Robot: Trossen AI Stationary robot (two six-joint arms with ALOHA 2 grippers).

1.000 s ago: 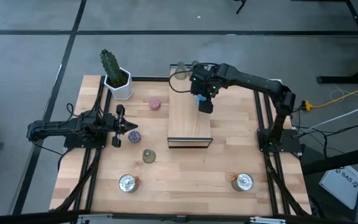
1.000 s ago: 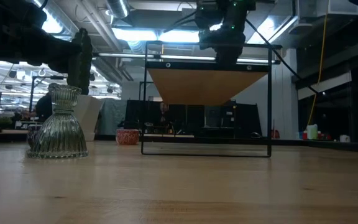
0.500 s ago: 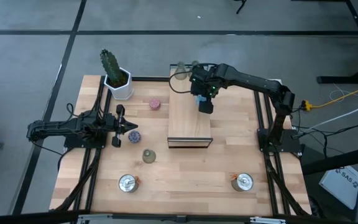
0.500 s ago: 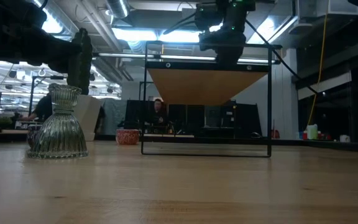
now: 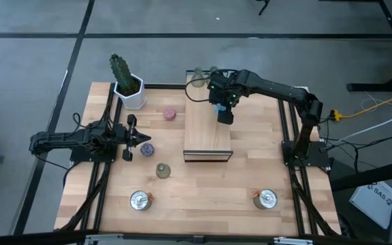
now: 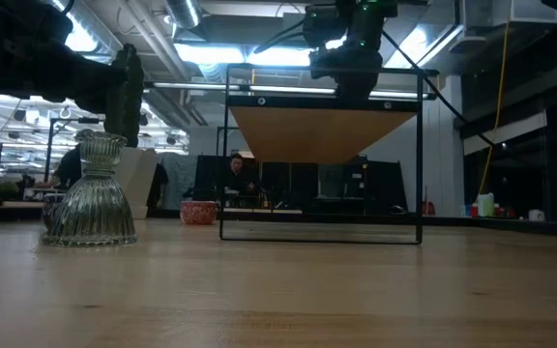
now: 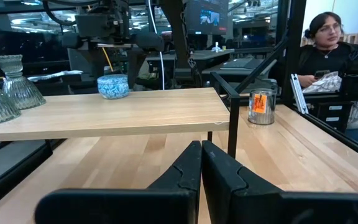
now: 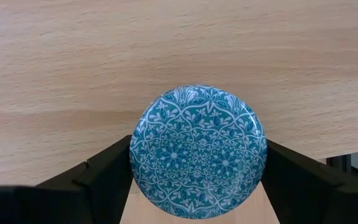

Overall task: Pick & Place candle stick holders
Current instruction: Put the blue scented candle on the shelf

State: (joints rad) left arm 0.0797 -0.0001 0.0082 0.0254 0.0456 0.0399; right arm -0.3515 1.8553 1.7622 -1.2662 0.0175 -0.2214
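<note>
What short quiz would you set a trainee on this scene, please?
1. True or false: the left gripper is open.
2. The right gripper has its fingers on either side of the blue holder. What lies under that holder? A) the wooden board B) the table top C) the cactus pot
3. How many silver holders stand near the table's front edge in the high view?

Key
1. False: its fingers are shut, with nothing between them.
2. A.
3. Two, one toward each front corner.
</note>
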